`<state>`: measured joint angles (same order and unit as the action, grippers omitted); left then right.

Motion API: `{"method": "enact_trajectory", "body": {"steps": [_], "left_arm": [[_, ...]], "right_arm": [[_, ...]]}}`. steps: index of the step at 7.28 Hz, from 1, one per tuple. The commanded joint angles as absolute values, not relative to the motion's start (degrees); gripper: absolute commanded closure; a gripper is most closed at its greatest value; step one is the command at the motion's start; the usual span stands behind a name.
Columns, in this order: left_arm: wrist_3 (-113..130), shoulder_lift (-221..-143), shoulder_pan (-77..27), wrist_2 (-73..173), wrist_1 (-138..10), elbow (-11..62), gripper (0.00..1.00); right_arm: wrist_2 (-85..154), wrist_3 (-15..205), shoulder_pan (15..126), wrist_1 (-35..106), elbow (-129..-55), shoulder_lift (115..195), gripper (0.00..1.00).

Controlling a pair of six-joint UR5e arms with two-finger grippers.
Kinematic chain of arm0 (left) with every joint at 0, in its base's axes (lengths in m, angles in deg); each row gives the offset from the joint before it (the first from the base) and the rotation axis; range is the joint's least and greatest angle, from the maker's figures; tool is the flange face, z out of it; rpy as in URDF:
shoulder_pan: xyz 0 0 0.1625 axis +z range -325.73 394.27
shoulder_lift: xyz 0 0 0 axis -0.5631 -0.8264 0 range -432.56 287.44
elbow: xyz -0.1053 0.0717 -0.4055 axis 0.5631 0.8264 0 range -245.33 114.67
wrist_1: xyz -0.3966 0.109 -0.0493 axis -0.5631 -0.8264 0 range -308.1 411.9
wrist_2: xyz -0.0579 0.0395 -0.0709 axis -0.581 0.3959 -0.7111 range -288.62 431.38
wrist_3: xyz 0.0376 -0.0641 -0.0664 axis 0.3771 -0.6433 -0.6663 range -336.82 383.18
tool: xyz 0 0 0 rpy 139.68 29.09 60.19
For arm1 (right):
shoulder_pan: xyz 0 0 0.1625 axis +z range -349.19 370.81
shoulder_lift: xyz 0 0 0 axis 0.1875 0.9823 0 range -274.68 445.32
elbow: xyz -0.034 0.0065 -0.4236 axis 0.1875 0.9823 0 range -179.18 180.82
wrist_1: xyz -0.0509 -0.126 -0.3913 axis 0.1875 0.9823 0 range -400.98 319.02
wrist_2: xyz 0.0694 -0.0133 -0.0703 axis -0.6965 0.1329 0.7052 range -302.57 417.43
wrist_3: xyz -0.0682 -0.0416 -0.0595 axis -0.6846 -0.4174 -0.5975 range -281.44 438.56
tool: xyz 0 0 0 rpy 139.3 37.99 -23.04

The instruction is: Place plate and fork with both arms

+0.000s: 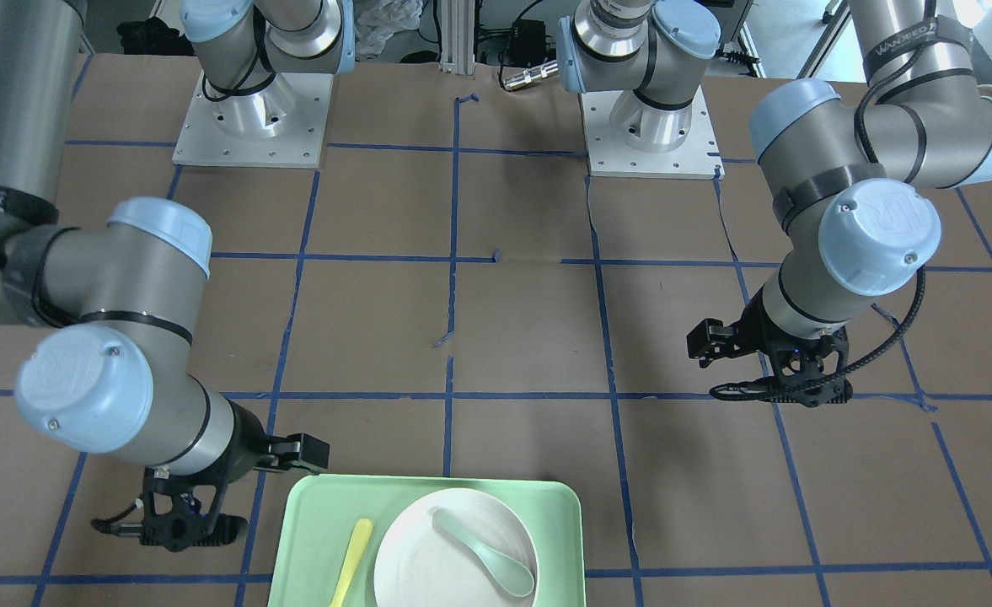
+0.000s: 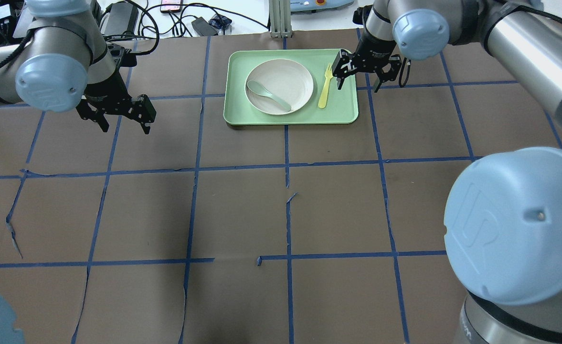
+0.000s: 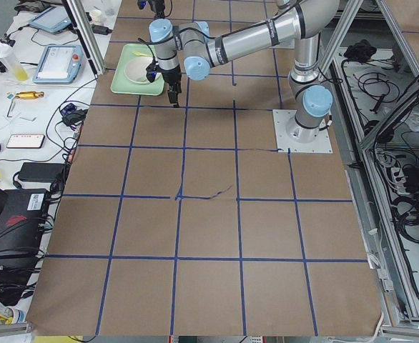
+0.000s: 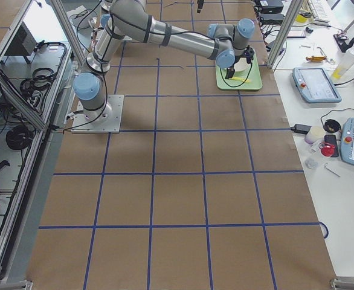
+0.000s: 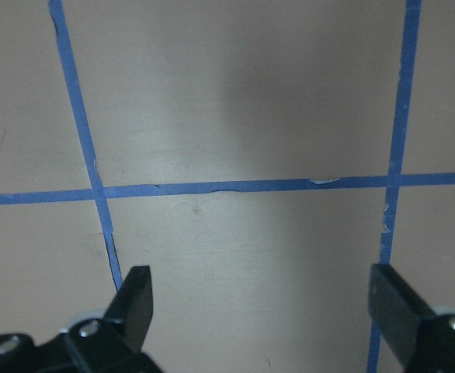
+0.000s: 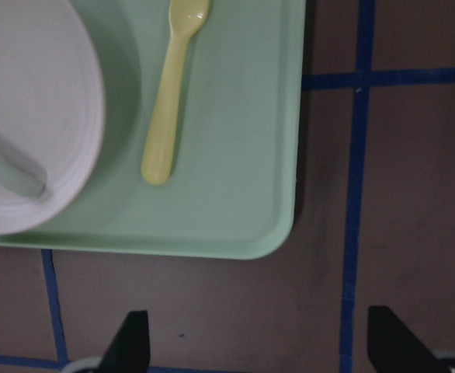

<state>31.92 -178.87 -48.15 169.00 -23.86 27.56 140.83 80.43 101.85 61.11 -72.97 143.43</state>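
Observation:
The off-white plate (image 2: pixel 285 76) lies in the light-green tray (image 2: pixel 343 102) at the far middle of the table, with a pale grey-green spoon (image 2: pixel 267 95) in it. The yellow fork (image 2: pixel 325 86) lies in the tray just right of the plate. My right gripper (image 2: pixel 357 86) is open and empty, over the tray's right edge beside the fork. In the right wrist view the fork (image 6: pixel 173 93), plate (image 6: pixel 33 116) and tray (image 6: pixel 235 155) lie ahead of the open fingers. My left gripper (image 2: pixel 125 125) is open and empty over bare table, well left of the tray.
The table is brown paper with a grid of blue tape lines (image 2: pixel 288 167). Both arm bases (image 1: pixel 251 118) stand at the robot's edge. Cables and devices (image 2: pixel 175 19) lie beyond the table's far edge. The left wrist view shows only table under the open fingers (image 5: pixel 138 299).

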Motion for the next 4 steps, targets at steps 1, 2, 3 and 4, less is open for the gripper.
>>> {"method": "enact_trajectory", "body": {"steps": [1, 2, 3, 4], "left_arm": [[30.3, -179.2, -49.2, 170.2, -28.8, 27.4, 0.0], [29.3, -179.3, -50.9, 167.3, -30.4, 27.4, 0.0], [26.7, -179.0, -50.9, 166.7, -31.2, 27.2, 0.0], [26.0, -178.4, -51.4, 166.0, -31.4, 26.2, 0.0]], "right_arm": [[146.0, 79.4, 101.9, 54.9, -73.8, 151.6, 0.0], [145.9, 79.4, 101.9, 52.3, -74.0, 153.3, 0.0], [146.4, 79.1, 101.9, 48.7, -74.2, 155.4, 0.0], [148.7, 78.1, 101.6, 47.1, -74.2, 156.2, 0.0]]}}
